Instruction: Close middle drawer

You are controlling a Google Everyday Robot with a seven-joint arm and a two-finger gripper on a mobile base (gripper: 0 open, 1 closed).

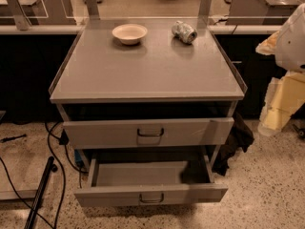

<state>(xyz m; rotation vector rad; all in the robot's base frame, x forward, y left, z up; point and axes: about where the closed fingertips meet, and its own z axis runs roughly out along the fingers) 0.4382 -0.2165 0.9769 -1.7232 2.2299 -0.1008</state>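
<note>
A pale, blurred gripper [282, 104] hangs at the right edge, partly cut off; whether it is spread or closed cannot be told. Down and left of it, the grey metal middle drawer [151, 194] stands pulled far out, with speckled floor [267, 194] open before its front edge.

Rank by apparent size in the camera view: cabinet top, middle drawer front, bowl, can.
1. cabinet top
2. middle drawer front
3. bowl
4. can, only slightly smaller than the bowl
Gripper partly in view; arm at right edge.
</note>
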